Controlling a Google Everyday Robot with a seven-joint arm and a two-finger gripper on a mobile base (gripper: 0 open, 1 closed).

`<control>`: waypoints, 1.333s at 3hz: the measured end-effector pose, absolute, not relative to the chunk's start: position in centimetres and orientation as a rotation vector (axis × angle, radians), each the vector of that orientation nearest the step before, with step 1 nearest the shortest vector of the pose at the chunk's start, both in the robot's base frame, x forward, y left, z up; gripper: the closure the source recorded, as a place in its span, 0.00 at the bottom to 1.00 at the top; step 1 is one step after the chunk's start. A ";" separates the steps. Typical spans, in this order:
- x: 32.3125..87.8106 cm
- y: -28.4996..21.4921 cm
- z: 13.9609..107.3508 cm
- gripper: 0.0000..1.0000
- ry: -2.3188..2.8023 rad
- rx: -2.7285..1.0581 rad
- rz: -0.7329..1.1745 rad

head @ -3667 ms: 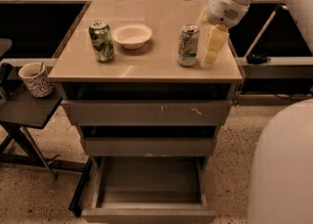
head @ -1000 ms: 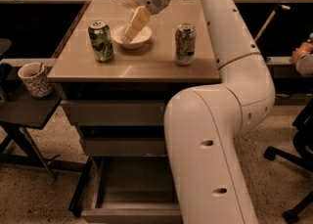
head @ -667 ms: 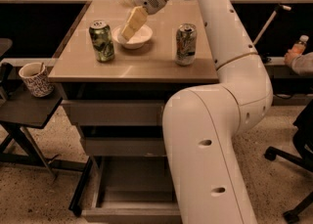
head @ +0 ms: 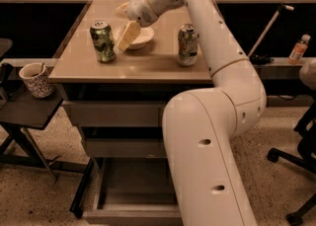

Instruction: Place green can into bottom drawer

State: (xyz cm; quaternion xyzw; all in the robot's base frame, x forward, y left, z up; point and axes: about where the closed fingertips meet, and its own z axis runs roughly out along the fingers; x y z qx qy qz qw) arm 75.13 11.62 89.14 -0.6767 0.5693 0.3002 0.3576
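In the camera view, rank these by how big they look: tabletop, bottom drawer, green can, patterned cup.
1. tabletop
2. bottom drawer, partly behind the arm
3. green can and patterned cup look about alike, so unranked.
The pincer hangs just right of the green can.

The arm rises from the lower right and bends over the desk. Its gripper hangs low over the desk top, just right of the green can and across the left rim of a white bowl. The green can stands upright near the desk's left edge. A pale can stands upright right of the bowl. Below two upper drawers, the bottom drawer is pulled out, its right part hidden by the arm. A patterned cup sits on a side table to the left.
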 end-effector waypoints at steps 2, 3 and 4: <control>74.4 15.9 86.2 0.00 1.409 -1.766 0.904; 74.4 15.9 86.2 0.00 1.409 -1.766 0.904; 74.4 15.9 86.2 0.19 1.409 -1.766 0.904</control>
